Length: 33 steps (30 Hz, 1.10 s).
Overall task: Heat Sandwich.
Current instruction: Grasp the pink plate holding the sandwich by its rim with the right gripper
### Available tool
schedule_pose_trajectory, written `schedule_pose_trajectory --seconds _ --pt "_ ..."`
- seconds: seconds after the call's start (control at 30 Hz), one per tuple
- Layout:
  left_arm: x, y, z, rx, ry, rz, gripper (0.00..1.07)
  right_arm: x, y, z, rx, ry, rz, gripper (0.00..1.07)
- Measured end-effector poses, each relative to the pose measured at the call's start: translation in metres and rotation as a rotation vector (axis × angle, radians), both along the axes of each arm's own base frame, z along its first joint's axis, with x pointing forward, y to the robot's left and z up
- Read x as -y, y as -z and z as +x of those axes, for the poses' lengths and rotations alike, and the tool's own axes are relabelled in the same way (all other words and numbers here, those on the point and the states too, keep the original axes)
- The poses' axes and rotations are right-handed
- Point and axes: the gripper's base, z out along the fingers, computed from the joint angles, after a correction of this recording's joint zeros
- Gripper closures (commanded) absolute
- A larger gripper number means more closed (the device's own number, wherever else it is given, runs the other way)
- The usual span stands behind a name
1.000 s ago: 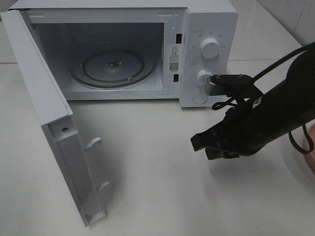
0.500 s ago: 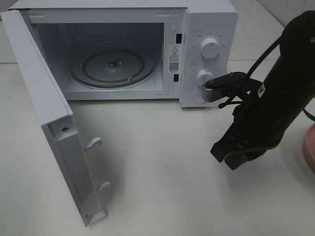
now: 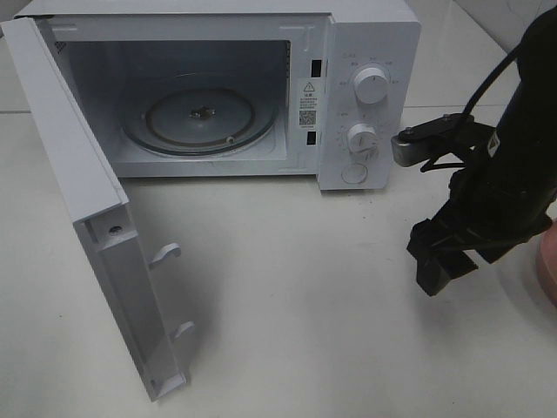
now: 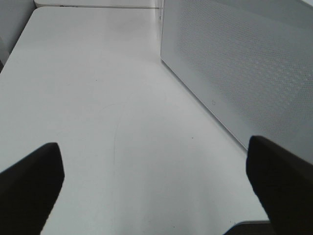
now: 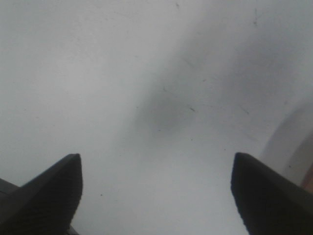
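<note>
The sandwich is out of view in every frame. The white microwave (image 3: 370, 43) stands at the back with its door (image 3: 78, 200) swung wide open to the left and its glass turntable (image 3: 198, 113) bare. To the right of the microwave, my right gripper (image 3: 446, 268) hangs just above the table, pointing down. In the right wrist view it (image 5: 156, 181) is open over bare table, with nothing between the fingers. My left gripper (image 4: 156, 171) is open too, over bare table beside a white perforated microwave panel (image 4: 244, 63). It does not show in the exterior high view.
A round pink plate (image 3: 550, 270) pokes in at the right edge of the table, close to my right gripper. Its blurred rim (image 5: 298, 147) shows in the right wrist view. The microwave's two knobs (image 3: 372, 85) face the front.
My right arm has swung to the right, away from the microwave front and toward the pink plate. Its jaws have gone from shut to open. Nothing else has moved.
</note>
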Motion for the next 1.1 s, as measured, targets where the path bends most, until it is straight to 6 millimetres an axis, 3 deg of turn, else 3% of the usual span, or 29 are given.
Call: schedule_pose_trajectory --seconds 0.2,0.7,1.1 --pt "0.0 0.0 0.0 0.0 0.0 0.0 0.1 0.021 0.0 0.005 -0.007 0.036 -0.052 0.18" --pt "0.0 0.0 0.0 0.0 0.0 0.0 0.1 0.086 0.0 0.015 -0.017 0.333 -0.068 0.23" --pt "0.0 0.0 0.0 0.0 0.0 0.0 0.1 0.11 0.007 0.02 -0.011 0.423 -0.065 0.25"
